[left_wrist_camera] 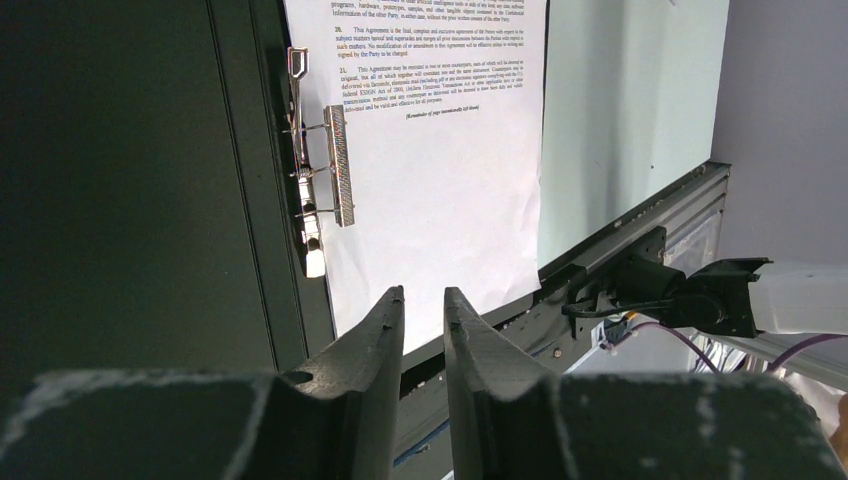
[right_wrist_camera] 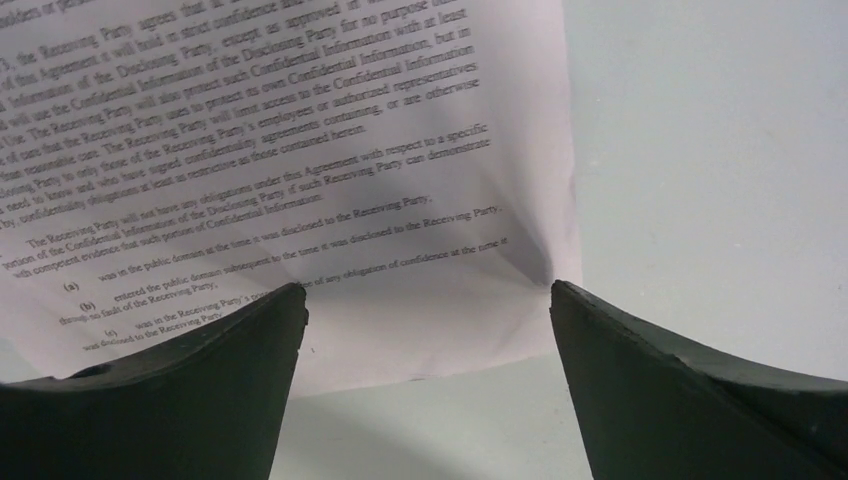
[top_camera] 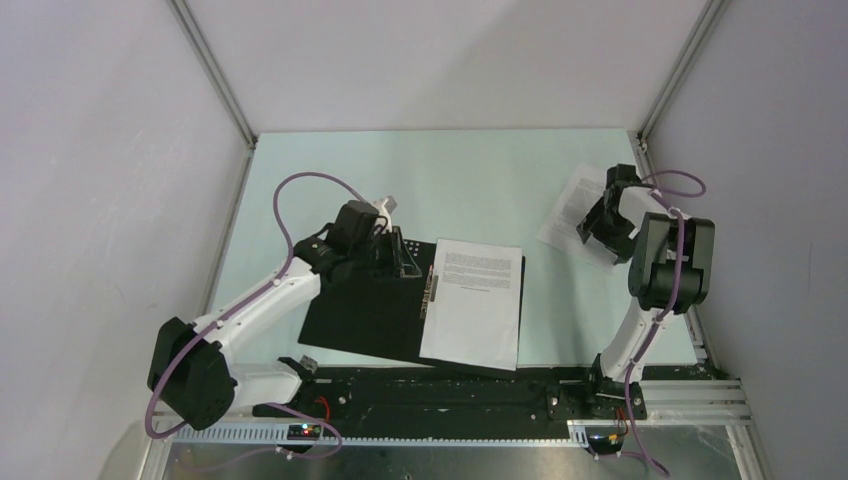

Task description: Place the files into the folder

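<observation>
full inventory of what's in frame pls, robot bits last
folder: 1, black inside, open flat at table centre
metal clip: 1, silver, at the folder's spine
sheet on folder: 1 seen, white with black text, on the folder's right half
loose sheet: 1 seen, white with black text, far right of table
table: 1, pale green
cables: 2, purple, one per arm
left tool: 1, black, narrow gap, empty, over the folder
right tool: 1, black, wide open, over the loose sheet's corner
</observation>
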Motion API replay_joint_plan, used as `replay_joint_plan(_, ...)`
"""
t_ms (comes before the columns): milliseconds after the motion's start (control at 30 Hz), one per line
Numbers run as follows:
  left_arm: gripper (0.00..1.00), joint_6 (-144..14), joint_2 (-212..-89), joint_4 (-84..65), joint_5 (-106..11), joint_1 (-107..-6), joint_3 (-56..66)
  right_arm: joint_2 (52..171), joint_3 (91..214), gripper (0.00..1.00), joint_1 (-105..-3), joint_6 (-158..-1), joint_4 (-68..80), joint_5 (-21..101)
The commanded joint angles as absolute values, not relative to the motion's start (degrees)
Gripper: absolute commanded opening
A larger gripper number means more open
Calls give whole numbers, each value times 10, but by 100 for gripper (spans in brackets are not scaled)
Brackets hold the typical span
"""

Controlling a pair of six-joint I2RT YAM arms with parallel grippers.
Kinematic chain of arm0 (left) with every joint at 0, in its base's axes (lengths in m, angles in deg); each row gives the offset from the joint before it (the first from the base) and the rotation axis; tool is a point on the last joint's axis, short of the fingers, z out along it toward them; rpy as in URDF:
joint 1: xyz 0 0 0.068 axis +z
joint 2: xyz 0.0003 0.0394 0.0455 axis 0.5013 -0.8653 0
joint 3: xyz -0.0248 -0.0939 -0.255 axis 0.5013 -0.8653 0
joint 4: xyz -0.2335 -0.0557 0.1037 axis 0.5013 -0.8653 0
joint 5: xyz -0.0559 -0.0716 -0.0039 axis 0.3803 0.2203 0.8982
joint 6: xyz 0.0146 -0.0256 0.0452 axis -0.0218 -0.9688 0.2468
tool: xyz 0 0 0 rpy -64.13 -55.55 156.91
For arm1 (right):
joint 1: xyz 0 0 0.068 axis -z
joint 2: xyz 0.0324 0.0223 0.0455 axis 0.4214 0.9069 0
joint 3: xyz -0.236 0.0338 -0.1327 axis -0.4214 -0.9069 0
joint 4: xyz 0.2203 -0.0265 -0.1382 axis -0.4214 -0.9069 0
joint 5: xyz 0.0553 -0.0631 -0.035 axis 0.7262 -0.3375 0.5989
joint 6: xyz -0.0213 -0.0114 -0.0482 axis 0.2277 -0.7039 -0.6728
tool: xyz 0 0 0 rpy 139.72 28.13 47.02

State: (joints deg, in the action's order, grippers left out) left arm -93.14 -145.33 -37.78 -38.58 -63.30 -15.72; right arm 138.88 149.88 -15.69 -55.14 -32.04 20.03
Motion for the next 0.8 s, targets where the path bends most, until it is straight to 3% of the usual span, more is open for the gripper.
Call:
replay_joint_plan(0, 26, -922, -1458, -370, -373, -627, -136, 1430, 1508, 99, -187, -587, -369, 189)
replay_joint_plan(67, 26, -924, -1462, -370, -373, -627, -130, 1438, 1519, 98, -197, -600, -378, 192)
replay_joint_plan(200, 26, -928, -1468, -371, -373, -627, -119, 1449, 1527, 78, -207, -611, -377, 238)
replay_joint_plan(367, 26, -932, -1474, -371, -376, -627, -109, 1458, 1535, 62, -223, -611, -378, 288)
replay_joint_plan(467, 26, -937, -1485, -370, -376, -627, -99, 1457, 1535, 45, -236, -607, -378, 303)
replay_joint_plan(667, 25, -959, -1536, -370, -372, -626, -50, 1447, 1534, 22, -270, -618, -390, 305)
replay_joint_plan(767, 25, -965, -1567, -369, -378, -627, -16, 1429, 1529, 18, -273, -620, -387, 340)
